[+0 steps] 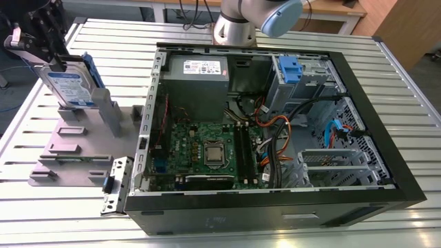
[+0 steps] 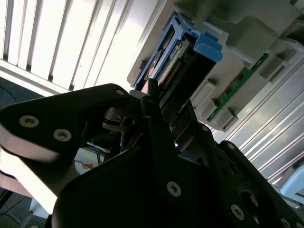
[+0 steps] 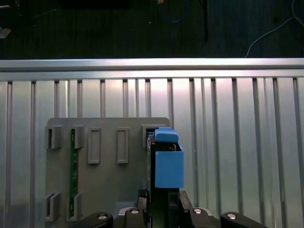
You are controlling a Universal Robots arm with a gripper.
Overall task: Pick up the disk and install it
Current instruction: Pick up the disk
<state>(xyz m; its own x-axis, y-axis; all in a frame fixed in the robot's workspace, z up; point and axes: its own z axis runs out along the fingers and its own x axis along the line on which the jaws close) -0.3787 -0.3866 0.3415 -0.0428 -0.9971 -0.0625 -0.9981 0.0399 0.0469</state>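
Flat rectangular silver hard disk (image 1: 69, 85) with a white-and-blue label and a blue plastic bracket: stands on edge at one end of the grey slotted holder plate (image 1: 90, 175). It is outside the case, on the exterior view's left. Can't tell if its lower edge sits in the slot or is just clear of it.

Black two-finger gripper (image 1: 57, 63) is on the disk's upper edge. The fingers are closed in on its two flat faces, with a gap no wider than the disk. In the first wrist view the blue bracket edge (image 3: 168, 164) runs straight in between them.

Same plate, another slot: a thin green circuit-board strip (image 3: 73, 166) on edge, well apart from the disk.

Just beside the plate: an open black computer case (image 1: 276, 206) lying on its side. Inside are:
- grey power-supply box with a white sticker (image 1: 196, 82)
- green motherboard (image 1: 200, 139)
- silver drive cage with a blue latch (image 1: 293, 77)
- bundle of orange and black cables (image 1: 276, 134)
- a second silver metal cage (image 1: 334, 165) near the exterior view's right

Everything sits on a ribbed aluminium table (image 1: 393, 93).
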